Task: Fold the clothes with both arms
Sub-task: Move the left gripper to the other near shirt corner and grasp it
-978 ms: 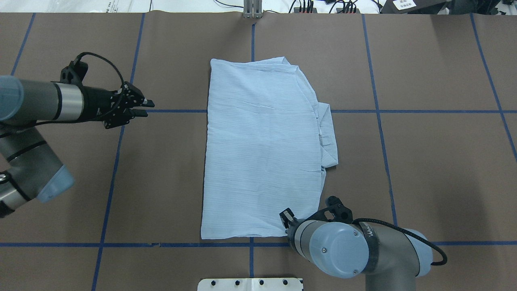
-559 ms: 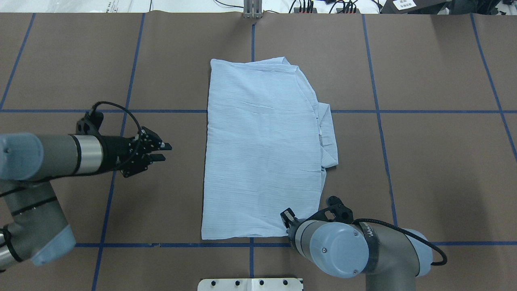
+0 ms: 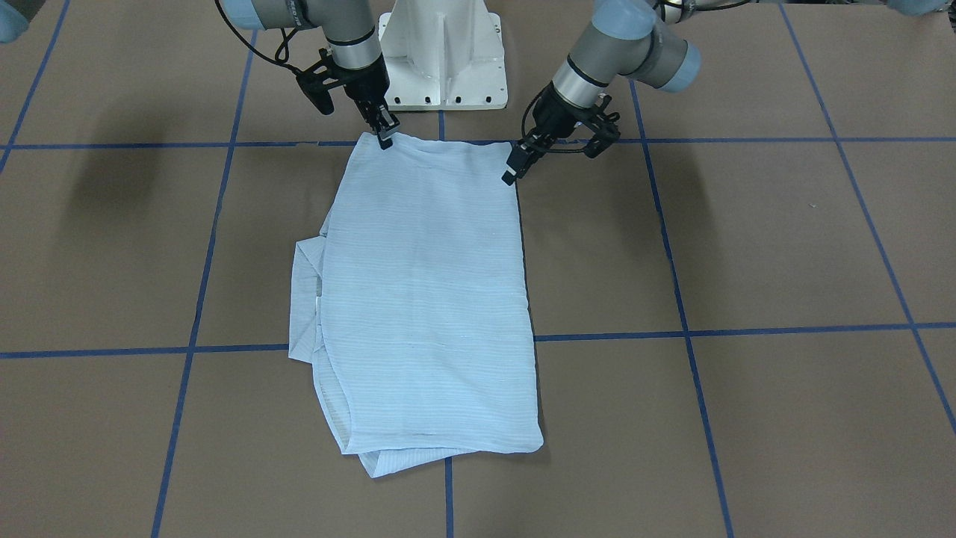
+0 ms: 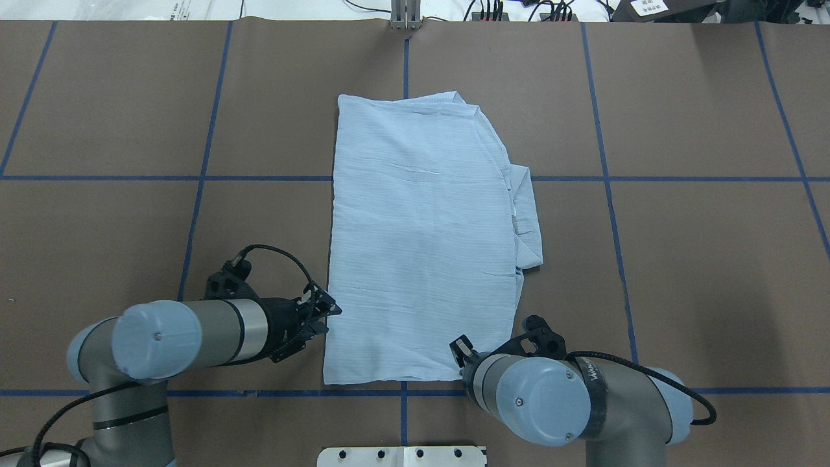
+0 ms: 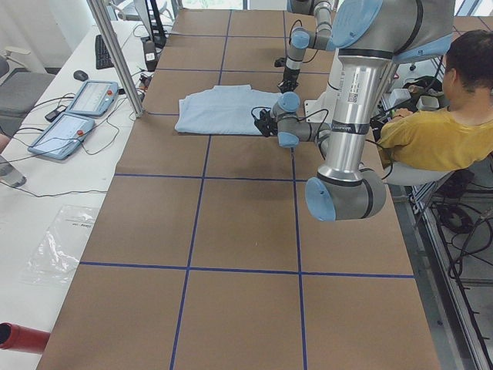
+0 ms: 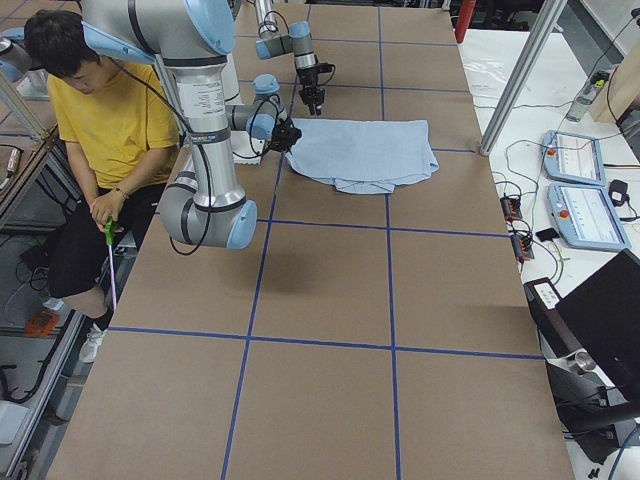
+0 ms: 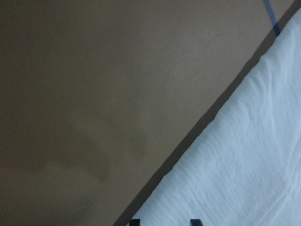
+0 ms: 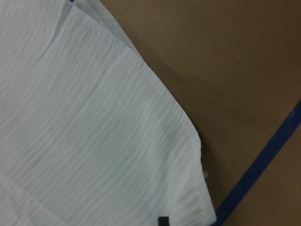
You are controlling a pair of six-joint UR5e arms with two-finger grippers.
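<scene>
Seeing the shirt (image 4: 421, 240) lying flat in the middle of the table (image 4: 681, 259), folded into a long strip running away from the robot, smooth along its left edge and uneven along its right. Finding the right claw (image 3: 385, 140) pointing down at the strip's near right corner, pinching narrow on the cloth there; showing just one dark tip over the fine stripes in its wrist view, close to the hemmed corner and a blue tape line (image 8: 263, 160). Finding the left claw (image 3: 512, 172) tilting in at the strip's left edge, near the near left corner, standing slightly parted and gripping nothing; showing two dark tips over the shirt's edge in its wrist view. Noting a person (image 5: 431, 139) in yellow sitting behind the robot, well apart from the shirt
</scene>
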